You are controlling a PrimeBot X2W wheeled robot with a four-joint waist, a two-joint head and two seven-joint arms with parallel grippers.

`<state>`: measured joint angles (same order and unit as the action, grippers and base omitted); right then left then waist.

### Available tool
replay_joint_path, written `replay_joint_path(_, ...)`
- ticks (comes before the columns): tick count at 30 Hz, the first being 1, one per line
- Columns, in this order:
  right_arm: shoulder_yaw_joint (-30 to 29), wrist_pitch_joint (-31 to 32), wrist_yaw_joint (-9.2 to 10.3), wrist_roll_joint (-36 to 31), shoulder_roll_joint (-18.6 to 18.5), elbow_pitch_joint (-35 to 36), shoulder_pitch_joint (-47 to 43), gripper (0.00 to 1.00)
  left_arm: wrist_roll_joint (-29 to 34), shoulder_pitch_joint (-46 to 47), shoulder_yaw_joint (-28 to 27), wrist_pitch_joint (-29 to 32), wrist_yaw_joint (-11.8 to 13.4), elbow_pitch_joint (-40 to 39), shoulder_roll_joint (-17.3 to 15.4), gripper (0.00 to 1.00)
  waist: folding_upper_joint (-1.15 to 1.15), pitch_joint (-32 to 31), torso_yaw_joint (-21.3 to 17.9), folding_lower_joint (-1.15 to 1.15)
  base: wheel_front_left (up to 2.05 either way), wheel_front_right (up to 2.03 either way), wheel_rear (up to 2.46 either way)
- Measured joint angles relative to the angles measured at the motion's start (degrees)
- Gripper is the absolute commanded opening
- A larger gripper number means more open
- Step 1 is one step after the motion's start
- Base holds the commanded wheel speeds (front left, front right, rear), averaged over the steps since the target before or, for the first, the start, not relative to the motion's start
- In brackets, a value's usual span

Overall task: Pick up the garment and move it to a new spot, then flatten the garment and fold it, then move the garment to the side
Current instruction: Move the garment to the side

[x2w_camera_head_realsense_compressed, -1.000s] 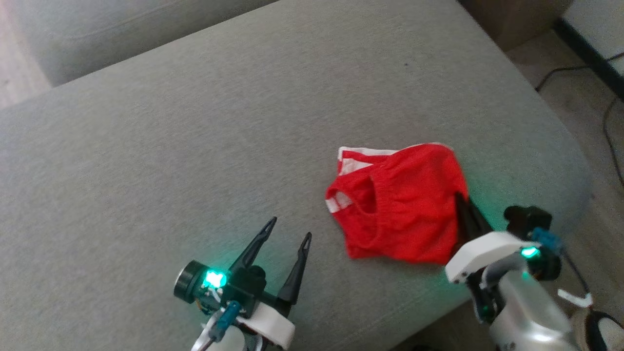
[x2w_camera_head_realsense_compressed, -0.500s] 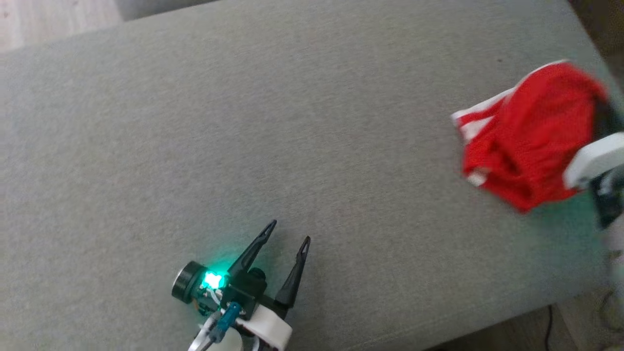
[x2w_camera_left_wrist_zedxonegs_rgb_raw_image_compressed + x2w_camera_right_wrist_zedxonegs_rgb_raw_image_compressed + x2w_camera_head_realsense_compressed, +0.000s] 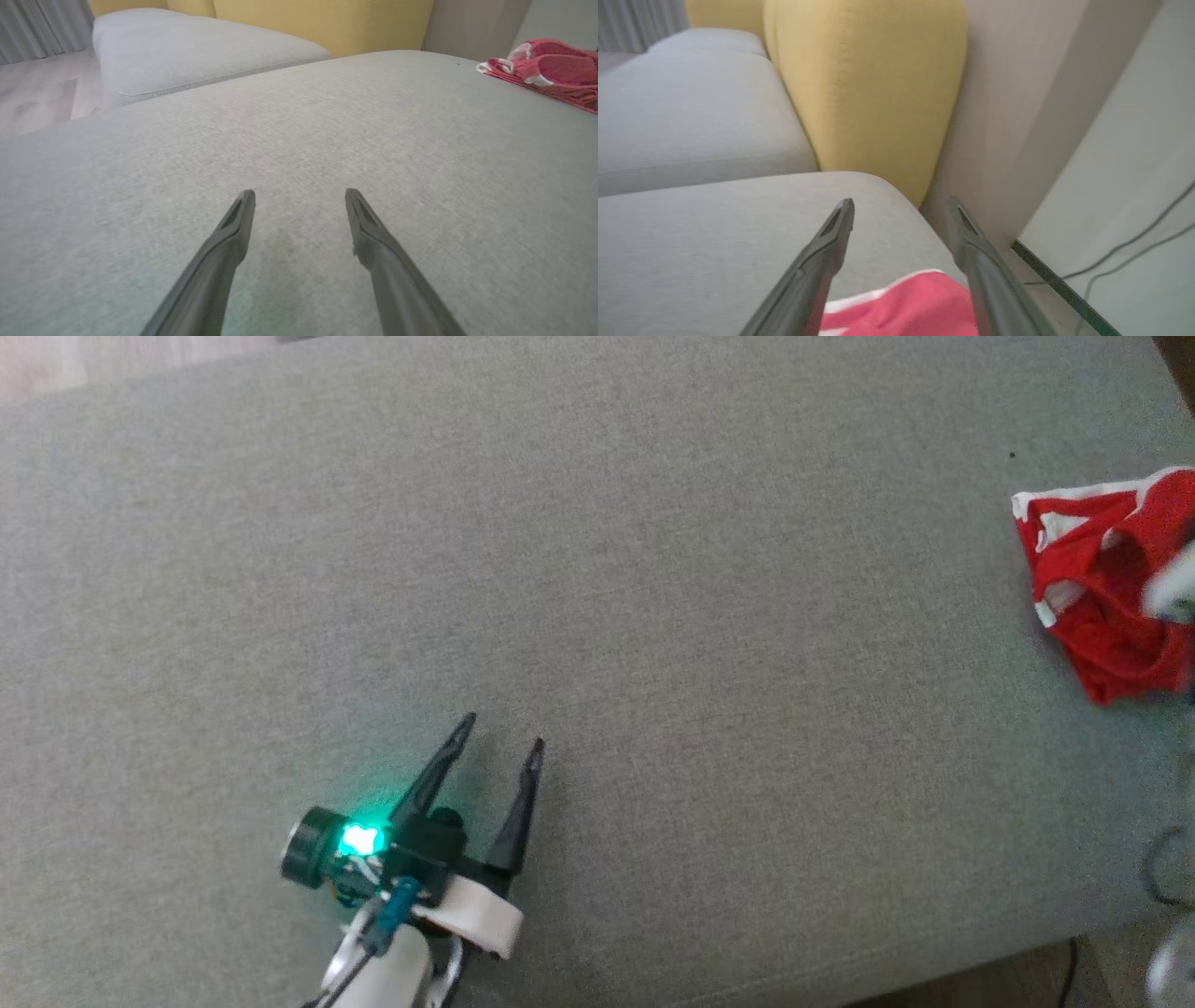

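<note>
Crumpled red fabric garment point(image 3: 1092, 607) with white trim lay at the far right edge of the grey fabric sofa cushion point(image 3: 653, 569). Over it the right gripper point(image 3: 901, 200) had fingers spread wide, gripping nothing. Well apart, the left gripper point(image 3: 501, 730) was also spread and empty

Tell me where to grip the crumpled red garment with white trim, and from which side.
Probably the white-trimmed edge of the crumpled red garment, from above with the open right pincer: that edge forms a distinct ridge facing the middle of the grey fabric cushion, while the rest is bunched.
</note>
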<state>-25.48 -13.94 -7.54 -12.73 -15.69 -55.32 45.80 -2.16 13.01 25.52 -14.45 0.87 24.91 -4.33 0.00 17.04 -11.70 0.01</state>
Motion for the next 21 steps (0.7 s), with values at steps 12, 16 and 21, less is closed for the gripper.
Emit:
replay_joint_path(12,19.6,-0.5,0.0,12.0,12.1,22.7,-17.9,1.0,-3.0,-2.9,-10.4,0.0,4.7,-1.7,-0.6,1.0,0.0,-5.4,3.6,-0.01,0.0,0.0,0.0)
replay_joint_path(16,21.8,-0.5,0.0,16.2,12.3,22.3,-26.0,1.0,-3.4,-6.2,-13.2,0.0,5.0,-1.6,-0.9,1.0,0.0,-7.7,5.6,-0.02,0.0,0.0,0.0)
replay_joint_path(21,27.5,-0.5,0.0,19.2,12.7,22.3,-29.9,1.0,-3.4,-8.2,-15.6,0.0,5.0,-1.5,-0.8,1.0,0.0,-10.1,8.2,-0.01,0.0,0.0,0.0)
